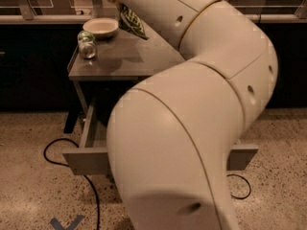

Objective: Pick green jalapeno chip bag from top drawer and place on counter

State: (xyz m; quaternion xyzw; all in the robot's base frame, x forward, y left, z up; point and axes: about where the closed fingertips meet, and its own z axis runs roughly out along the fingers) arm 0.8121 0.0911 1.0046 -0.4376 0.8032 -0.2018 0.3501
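Note:
The green jalapeno chip bag (131, 22) hangs in the air above the back of the counter (125, 57), just right of a bowl. My gripper (119, 5) holds the bag by its top and is mostly hidden behind my own arm (201, 104), which fills the middle and right of the view. The top drawer (85, 158) stands pulled out below the counter. Only its left side wall and the two ends of its front panel show. Its inside is hidden by the arm.
A white bowl (100, 28) and a small green and silver soda can stand on the counter's back left. Black cables (52, 150) lie on the speckled floor on both sides of the drawer. A long pale ledge with dark cabinets (33, 56) runs behind.

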